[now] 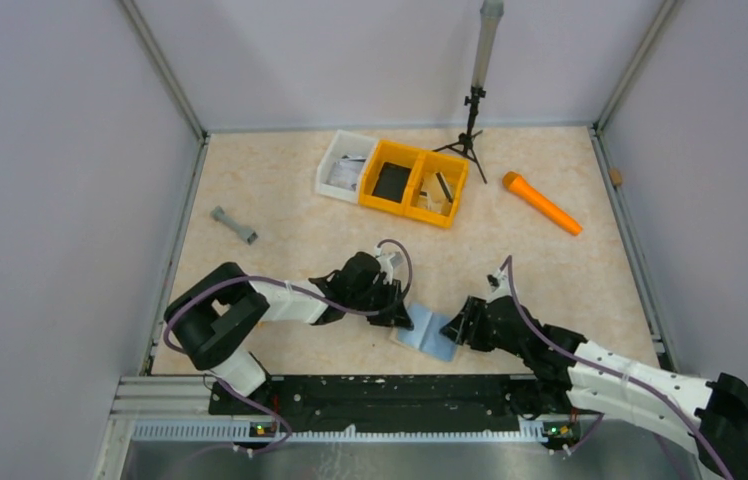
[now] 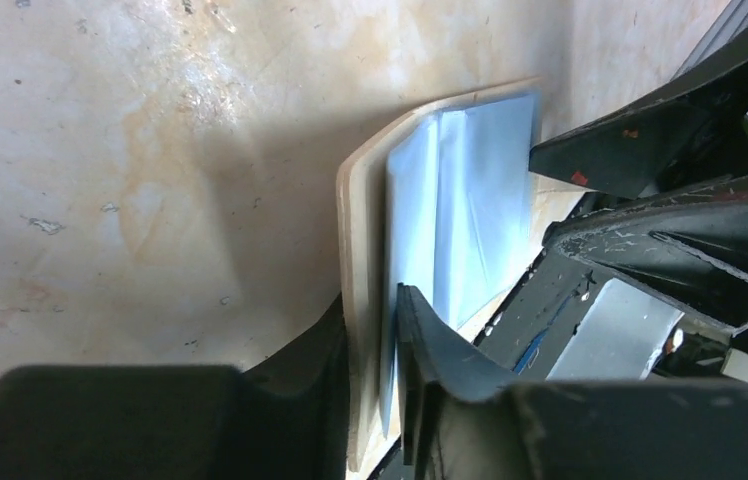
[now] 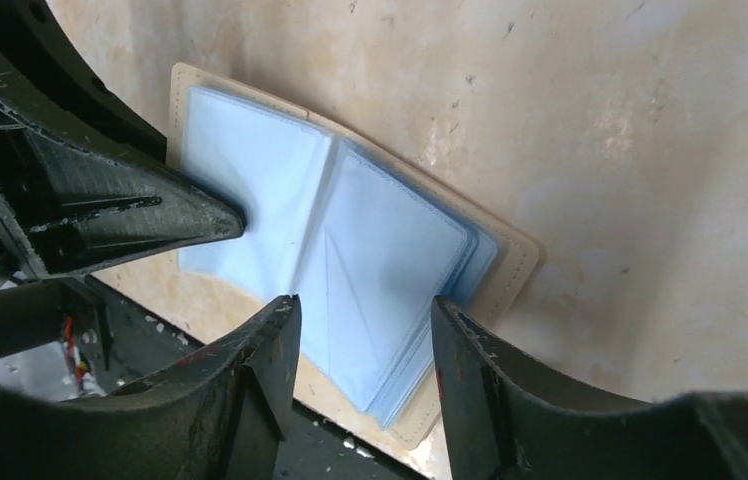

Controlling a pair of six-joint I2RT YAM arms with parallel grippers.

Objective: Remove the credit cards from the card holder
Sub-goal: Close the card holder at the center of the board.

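Left gripper is clamped on the card holder. In its wrist view one finger lies against the tan cover and the other against the blue-grey sleeves, with the holder's edge pinched between them. From the right wrist we see that upper finger's tip pressing on the left page.

Our right gripper stands apart. Its two fingers straddle the near edge of the right-hand stack of sleeves, and sleeve shows free in the gap between them.

The card holder lies open, sleeves up, between the two grippers. It is close to the table's near edge, just short of the black rail. The tan cover's stitched border shows all round the sleeves on the far and right sides. The grippers face each other across the holder, so we have little room sideways, and the rail closes off the near side.

Beyond the holder the tabletop is bare up to the bins, which gives us open room on the far side. A grey dumbbell-shaped piece lies well off to the left.

At the far middle a white bin touches a yellow bin of two compartments. A black tripod stands just behind the yellow one. An orange tool lies to the right, well apart from everything. Metal frame rails edge the table on both sides.
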